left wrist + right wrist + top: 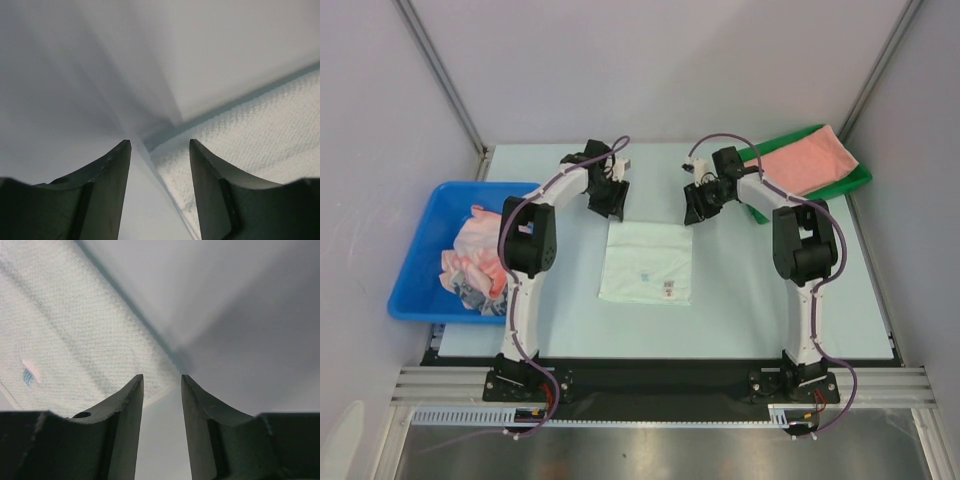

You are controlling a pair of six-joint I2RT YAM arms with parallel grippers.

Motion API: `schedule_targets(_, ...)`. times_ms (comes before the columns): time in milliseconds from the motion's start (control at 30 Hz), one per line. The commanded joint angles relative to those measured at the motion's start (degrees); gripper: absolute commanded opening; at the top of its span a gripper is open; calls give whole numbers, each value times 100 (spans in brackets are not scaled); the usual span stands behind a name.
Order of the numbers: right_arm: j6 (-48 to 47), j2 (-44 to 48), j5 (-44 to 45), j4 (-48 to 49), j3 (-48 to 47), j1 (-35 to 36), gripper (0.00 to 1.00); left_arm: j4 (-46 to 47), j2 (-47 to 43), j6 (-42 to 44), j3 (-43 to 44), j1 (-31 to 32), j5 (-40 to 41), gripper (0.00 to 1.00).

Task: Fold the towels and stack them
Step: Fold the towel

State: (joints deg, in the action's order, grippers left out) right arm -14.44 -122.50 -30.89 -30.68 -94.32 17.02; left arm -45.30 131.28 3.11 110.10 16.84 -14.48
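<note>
The pale mint-white towel (pixel 647 263) is lying flat and spread out at the middle of the table (pixel 770 300), while a salmon-pink towel (pixel 807 160) is resting on the green tray (pixel 858 178) at the far right and a crumpled heap of towels (pixel 472 258) is sitting in the blue bin (pixel 420 270) on the left. The left gripper (pixel 159 150) is hanging over the mint towel's far left corner with its fingers spread and nothing between them, and the right gripper (pixel 162 382) is hovering likewise at the far right corner, fingers parted and gripping nothing
</note>
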Motion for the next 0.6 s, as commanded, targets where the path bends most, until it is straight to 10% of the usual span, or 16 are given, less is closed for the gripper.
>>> schedule_targets(0,-533,-336,-390,-641,-446,-67,42,-243,152,575,301,-40,-283,55)
schedule_targets(567,-736,-978,-496,-825,-991,-172,31,-199,565,892,503,-128,-195,27)
